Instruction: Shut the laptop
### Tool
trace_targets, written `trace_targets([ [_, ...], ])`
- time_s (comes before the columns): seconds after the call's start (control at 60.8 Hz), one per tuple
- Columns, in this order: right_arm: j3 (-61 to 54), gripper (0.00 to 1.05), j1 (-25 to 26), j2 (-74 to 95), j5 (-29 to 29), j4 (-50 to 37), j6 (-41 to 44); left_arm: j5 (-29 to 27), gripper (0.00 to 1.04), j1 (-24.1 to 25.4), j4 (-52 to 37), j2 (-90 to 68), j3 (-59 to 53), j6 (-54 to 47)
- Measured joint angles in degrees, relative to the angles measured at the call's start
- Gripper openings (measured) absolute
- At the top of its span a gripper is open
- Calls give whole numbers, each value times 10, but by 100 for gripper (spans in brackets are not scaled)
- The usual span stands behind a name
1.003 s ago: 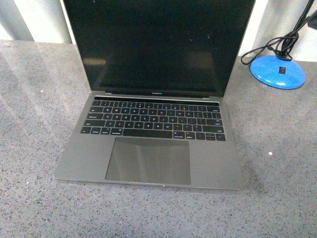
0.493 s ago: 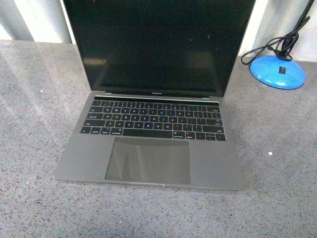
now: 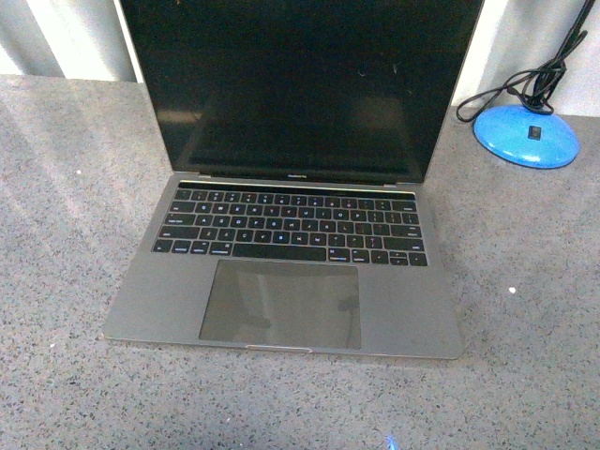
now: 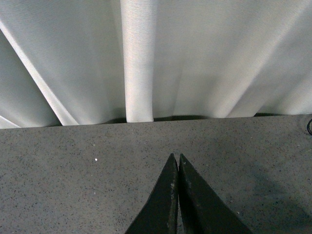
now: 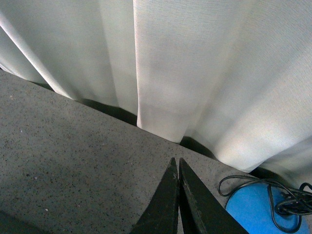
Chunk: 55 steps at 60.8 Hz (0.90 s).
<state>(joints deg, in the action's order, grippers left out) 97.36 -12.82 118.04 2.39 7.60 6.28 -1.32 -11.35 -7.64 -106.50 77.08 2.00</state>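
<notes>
Front view showing the laptop (image 3: 291,225) lying open on the grey table (image 3: 56,187), left of the blue lamp base (image 3: 525,136), with its black screen (image 3: 300,84) standing up and leaning a little back. Not seeing any arm here, nothing touching the lid.

Left wrist view showing the left gripper (image 4: 178,158) with jaws pressed together and empty, the blue base not appearing. Right wrist view showing the right gripper (image 5: 177,161) also closed on nothing, near the blue base, pointing toward the white curtain (image 5: 195,73).

Judging the approach as already under way. Next, probably needing to bring one gripper behind the screen's top edge, then pushing it gently forward and down.
</notes>
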Motion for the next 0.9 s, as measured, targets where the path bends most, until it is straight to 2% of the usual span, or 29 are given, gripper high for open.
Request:
trace_targets([
  [0.247, -2, 1, -16, 2, -17, -4, -27, -12, 4, -8, 56, -4, 11, 7],
  [0.905, -70, 1, -44, 2, -24, -21, -91, -6, 4, -19, 85, -4, -1, 28],
])
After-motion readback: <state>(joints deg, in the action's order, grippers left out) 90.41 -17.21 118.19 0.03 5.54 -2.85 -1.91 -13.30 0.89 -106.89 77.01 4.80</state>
